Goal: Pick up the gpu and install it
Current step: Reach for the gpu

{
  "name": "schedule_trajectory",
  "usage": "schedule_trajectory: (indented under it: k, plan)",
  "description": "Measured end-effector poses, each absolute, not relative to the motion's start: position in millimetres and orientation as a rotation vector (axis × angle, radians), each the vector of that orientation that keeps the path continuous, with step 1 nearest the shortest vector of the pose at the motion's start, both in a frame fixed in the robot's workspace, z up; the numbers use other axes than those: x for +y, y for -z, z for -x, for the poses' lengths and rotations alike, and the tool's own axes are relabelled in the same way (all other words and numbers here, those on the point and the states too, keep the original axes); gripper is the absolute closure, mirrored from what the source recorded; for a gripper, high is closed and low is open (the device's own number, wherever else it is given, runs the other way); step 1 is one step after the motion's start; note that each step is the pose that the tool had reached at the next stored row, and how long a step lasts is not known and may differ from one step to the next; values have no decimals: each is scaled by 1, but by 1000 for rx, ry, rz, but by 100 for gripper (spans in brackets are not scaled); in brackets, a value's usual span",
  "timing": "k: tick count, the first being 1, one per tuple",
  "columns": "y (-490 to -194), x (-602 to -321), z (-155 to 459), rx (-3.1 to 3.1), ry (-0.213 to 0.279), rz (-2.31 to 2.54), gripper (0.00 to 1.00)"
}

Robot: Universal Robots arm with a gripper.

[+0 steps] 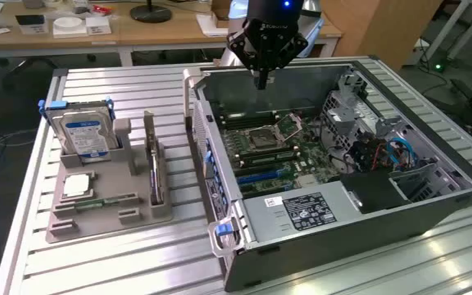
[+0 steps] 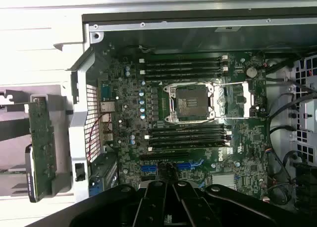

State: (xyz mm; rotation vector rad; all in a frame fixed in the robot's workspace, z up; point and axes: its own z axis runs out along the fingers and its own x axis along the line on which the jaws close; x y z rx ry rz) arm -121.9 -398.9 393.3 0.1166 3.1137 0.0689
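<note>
The gpu (image 1: 155,174) stands on edge in a slot of the grey holder tray (image 1: 105,218), at the exterior view's left of the open computer case (image 1: 318,239); its pale bracket points to the far end. From the wrist it appears as a greenish card (image 2: 42,143) beside the case wall. My gripper (image 1: 260,81) hangs over the far part of the case, above the motherboard (image 2: 198,113), well apart from the gpu. Its fingers (image 2: 157,200) are shut with nothing between them. Blue card slots (image 1: 260,178) lie on the board's near side.
On the holder tray, a hard drive with a blue-white label (image 1: 84,132) stands upright, with a processor chip (image 1: 78,184) and a green memory stick (image 1: 101,202) lying flat. The case holds a CPU socket (image 2: 190,102), cables (image 1: 396,153) and a power supply (image 1: 302,212). A desk (image 1: 96,31) stands behind.
</note>
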Motion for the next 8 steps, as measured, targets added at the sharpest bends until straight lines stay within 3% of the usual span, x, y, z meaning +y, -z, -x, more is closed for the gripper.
schedule_trajectory:
  k: [8]
  plan:
    - [-393,-399,123,3114,-69,-117,90]
